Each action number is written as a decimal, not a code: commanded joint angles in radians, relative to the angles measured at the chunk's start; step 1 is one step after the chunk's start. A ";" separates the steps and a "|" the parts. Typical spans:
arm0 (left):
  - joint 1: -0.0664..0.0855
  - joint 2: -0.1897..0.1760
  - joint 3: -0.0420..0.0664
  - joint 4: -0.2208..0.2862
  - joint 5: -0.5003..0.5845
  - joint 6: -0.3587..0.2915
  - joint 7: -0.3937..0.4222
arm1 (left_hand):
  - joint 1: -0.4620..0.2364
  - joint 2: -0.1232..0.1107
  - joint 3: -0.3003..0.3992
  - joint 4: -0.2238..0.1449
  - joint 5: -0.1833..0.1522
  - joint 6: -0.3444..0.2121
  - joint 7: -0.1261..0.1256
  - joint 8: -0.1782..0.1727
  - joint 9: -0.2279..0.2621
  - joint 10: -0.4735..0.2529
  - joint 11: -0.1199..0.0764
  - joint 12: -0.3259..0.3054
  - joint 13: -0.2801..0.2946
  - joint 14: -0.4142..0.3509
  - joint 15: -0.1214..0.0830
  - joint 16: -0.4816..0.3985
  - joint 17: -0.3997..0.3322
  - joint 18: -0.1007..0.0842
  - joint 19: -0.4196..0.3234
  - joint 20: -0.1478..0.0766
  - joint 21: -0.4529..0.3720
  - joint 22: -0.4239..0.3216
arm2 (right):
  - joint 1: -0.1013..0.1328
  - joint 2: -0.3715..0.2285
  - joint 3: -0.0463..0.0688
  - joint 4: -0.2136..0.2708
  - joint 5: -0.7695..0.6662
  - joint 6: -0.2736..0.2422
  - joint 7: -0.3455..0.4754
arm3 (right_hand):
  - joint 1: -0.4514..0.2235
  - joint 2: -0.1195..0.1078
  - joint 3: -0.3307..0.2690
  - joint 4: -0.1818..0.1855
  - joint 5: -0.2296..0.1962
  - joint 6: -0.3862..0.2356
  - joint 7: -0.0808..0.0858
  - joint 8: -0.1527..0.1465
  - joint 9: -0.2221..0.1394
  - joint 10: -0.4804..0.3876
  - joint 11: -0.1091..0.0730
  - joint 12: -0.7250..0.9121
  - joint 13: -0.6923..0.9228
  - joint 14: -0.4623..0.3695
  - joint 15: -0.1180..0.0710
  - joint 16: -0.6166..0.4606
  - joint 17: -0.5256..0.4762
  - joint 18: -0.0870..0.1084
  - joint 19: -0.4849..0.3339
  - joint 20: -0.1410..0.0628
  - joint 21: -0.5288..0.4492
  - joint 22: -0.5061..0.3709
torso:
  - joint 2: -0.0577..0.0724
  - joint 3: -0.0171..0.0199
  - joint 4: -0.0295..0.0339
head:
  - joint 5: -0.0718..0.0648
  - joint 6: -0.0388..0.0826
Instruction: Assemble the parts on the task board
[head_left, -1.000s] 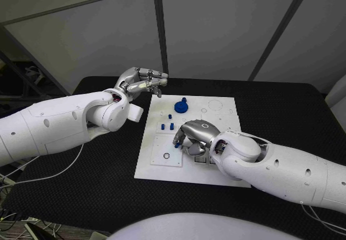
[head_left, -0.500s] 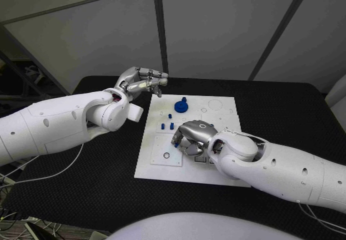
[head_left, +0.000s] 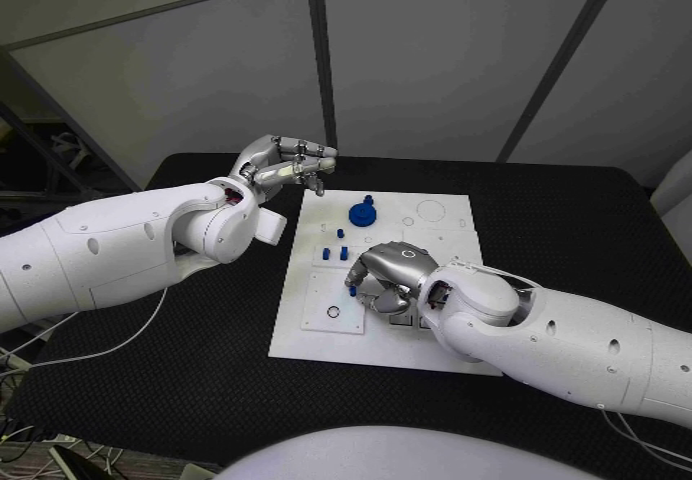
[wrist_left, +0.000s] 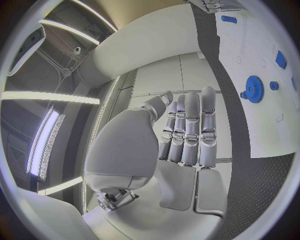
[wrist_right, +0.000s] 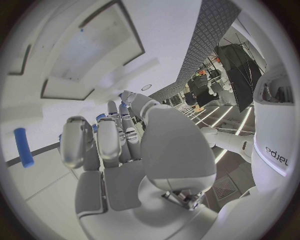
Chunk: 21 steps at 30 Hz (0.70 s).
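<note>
My right hand (head_left: 392, 272) curled down on the flat white task board (head_left: 440, 236), grip contents hidden, left hand (head_left: 289, 162) empty, fingers curled, blue gear-shaped part (head_left: 362, 212) beyond right hand, no readable labels.

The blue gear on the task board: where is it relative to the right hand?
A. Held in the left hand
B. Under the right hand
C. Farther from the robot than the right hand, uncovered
C: the blue gear lies uncovered on the task board, beyond the right hand.
</note>
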 joint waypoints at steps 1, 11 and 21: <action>0.001 0.001 0.001 -0.001 0.002 0.015 0.001 | 0.000 0.005 -0.006 -0.001 0.002 0.000 0.005 0.005 -0.001 -0.006 0.001 0.005 0.002 -0.005 0.004 -0.005 -0.002 -0.003 -0.006 0.002 -0.003 -0.001 | 0.001 -0.010 0.000 0.010 0.005 -0.098 0.010 | -0.001 -0.006 -0.009 0.000 0.003 -0.005 0.001 0.004 -0.001 -0.004 0.000 0.007 0.001 0.028 0.004 -0.006 -0.003 0.002 -0.012 0.000 -0.007 0.050 | 0.000 0.0007 -0.0018 | -0.001 0.002; 0.001 0.001 0.001 -0.004 0.002 0.019 0.000 | -0.001 0.006 -0.007 0.000 0.001 0.000 0.005 0.005 -0.001 -0.007 0.001 0.005 0.002 -0.006 0.004 -0.006 -0.002 -0.003 -0.006 0.002 -0.004 -0.001 | 0.003 -0.087 0.003 0.081 0.047 -0.173 0.032 | 0.002 -0.004 -0.008 0.000 0.007 -0.006 0.001 0.004 0.000 0.000 -0.001 0.015 0.003 0.026 0.004 -0.011 -0.012 0.004 -0.020 0.000 -0.015 0.042 | -0.001 0.0000 -0.0019 | -0.009 0.009; 0.001 -0.001 0.001 -0.004 0.002 0.022 0.001 | -0.001 0.006 -0.007 0.000 0.001 0.000 0.005 0.005 -0.001 -0.007 0.001 0.005 0.002 -0.006 0.004 -0.006 -0.002 -0.003 -0.006 0.002 -0.004 -0.001 | 0.045 -0.228 0.058 0.131 0.121 0.015 -0.006 | -0.008 -0.010 -0.022 0.006 0.012 -0.008 -0.014 0.005 0.000 -0.013 -0.007 0.021 0.000 0.023 0.000 -0.013 -0.020 0.009 -0.033 -0.002 -0.030 0.025 | -0.001 -0.0012 -0.0033 | -0.024 0.025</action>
